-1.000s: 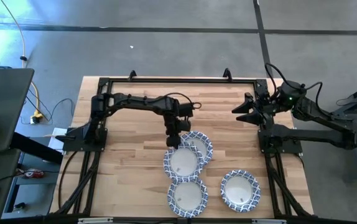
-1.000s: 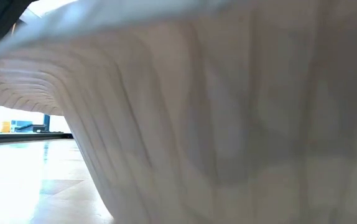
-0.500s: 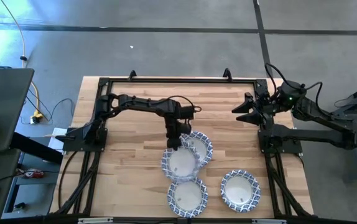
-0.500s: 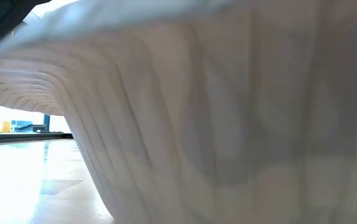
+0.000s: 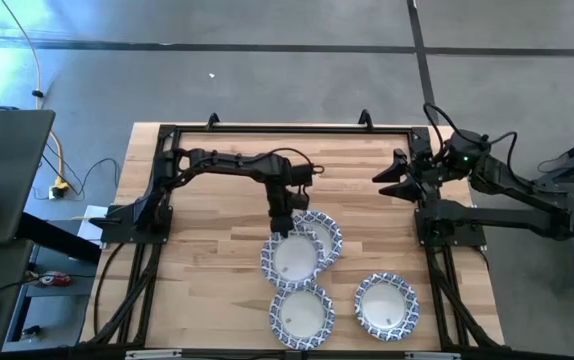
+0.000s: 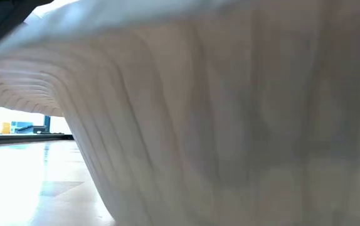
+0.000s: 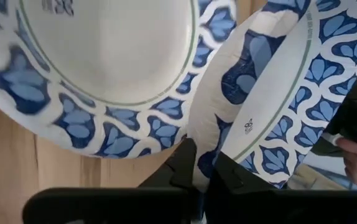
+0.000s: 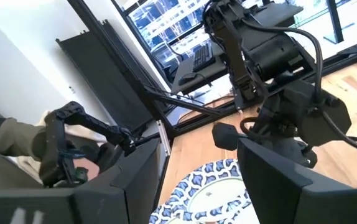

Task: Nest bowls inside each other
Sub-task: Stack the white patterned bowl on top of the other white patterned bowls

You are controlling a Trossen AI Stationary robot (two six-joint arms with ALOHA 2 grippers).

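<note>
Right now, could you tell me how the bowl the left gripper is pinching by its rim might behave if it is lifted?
The bowl looks like thin paper, so probably light. Held only at the rim by the left gripper, it already sits tilted and could flex or swing. It overlaps a neighbouring bowl, which might get nudged.

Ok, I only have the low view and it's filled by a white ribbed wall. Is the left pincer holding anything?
Observer: Yes. The left pincer is shut on the rim of a tilted blue-and-white patterned round bowl.
Operator: What's beside it?
Observer: A second patterned bowl sits on the wooden table, its rim overlapping the gripped one's.
Operator: And the right arm?
Observer: The right pincer hangs open near the table's far right edge, away from the bowls.
</note>
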